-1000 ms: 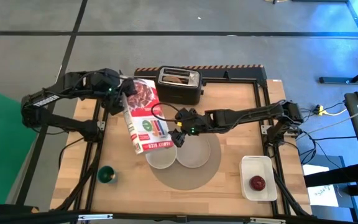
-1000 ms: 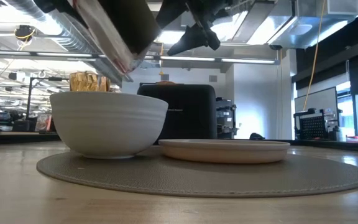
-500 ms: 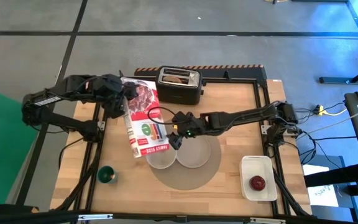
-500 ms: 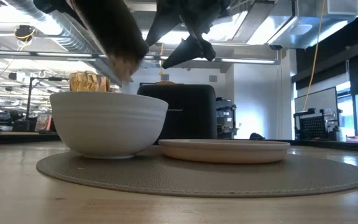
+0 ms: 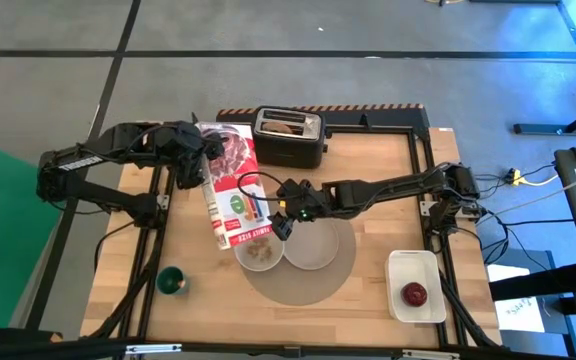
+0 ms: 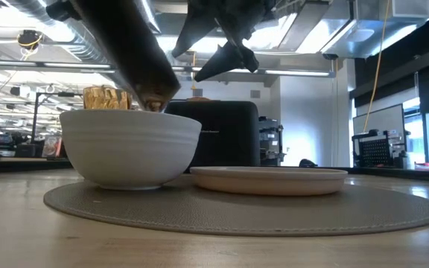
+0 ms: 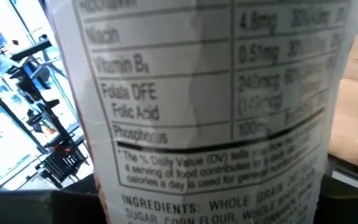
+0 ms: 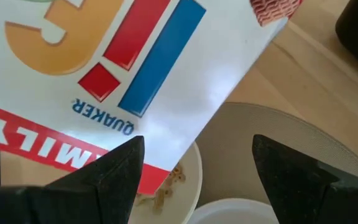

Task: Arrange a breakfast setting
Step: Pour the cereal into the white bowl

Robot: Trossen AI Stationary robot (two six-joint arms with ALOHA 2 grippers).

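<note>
My left gripper (image 5: 201,162) is shut on a red and white cereal box (image 5: 231,192), tipped with its open end over the white bowl (image 5: 259,252). Brown cereal lies in the bowl. The bowl and the white plate (image 5: 311,246) stand on the round grey placemat (image 5: 298,285). My right gripper (image 8: 194,180) is open beside the box's low end (image 8: 123,68), above bowl and plate; I cannot tell whether it touches the box. The amber tumbler (image 6: 106,98) shows behind the bowl. The bagel (image 5: 286,127) sits in the toaster. The red apple (image 5: 414,293) lies in the white tray. The spoon is out of view. My left gripper holds the cereal box by its raised far end, at the edge toward the table's left (image 5: 208,168), slanting down from the left. The box's printed side panel (image 7: 210,112) fills the wrist view and hides the fingers. The box is lifted clear and slants down toward the bowl.
A black toaster (image 5: 288,138) stands at the far edge. A small green cup (image 5: 171,282) stands near the left front. The white rectangular tray (image 5: 415,268) lies at the right front. Bare wood lies left of the placemat.
My left gripper has tipped the cereal box further, and its open end has dropped closer to the bowl. Cereal has fallen into the bowl, which was white inside a second ago. My right gripper has shifted a little toward the box.
</note>
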